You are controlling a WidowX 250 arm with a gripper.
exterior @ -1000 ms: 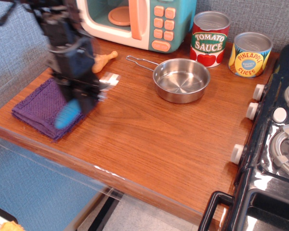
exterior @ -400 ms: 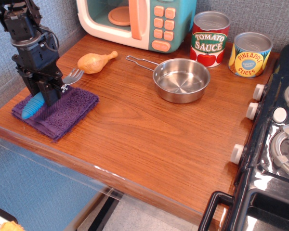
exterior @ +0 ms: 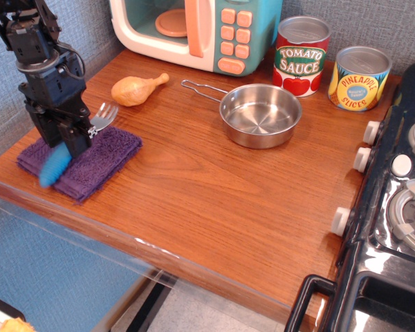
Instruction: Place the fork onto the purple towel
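The purple towel (exterior: pixel 97 160) lies at the front left corner of the wooden counter. My gripper (exterior: pixel 70 140) stands over its left half, pointing down. It is opening around the fork (exterior: pixel 55 166) at its middle. The blue handle slants down to the front left, is blurred, and reaches the towel's front edge. The silver tines (exterior: pixel 106 114) stick out to the back right, just past the towel's far edge. The fingertips are hidden against the dark gripper body.
A toy chicken drumstick (exterior: pixel 135 88) lies behind the towel. A steel pan (exterior: pixel 260 115) with a wire handle sits mid-counter. A toy microwave (exterior: pixel 197 31), a tomato sauce can (exterior: pixel 301 55) and a pineapple can (exterior: pixel 360 77) line the back. A toy stove (exterior: pixel 394 207) is on the right.
The gripper carried the fork left across the towel, then sank a little. The blue handle has since tipped down toward the towel's front edge.
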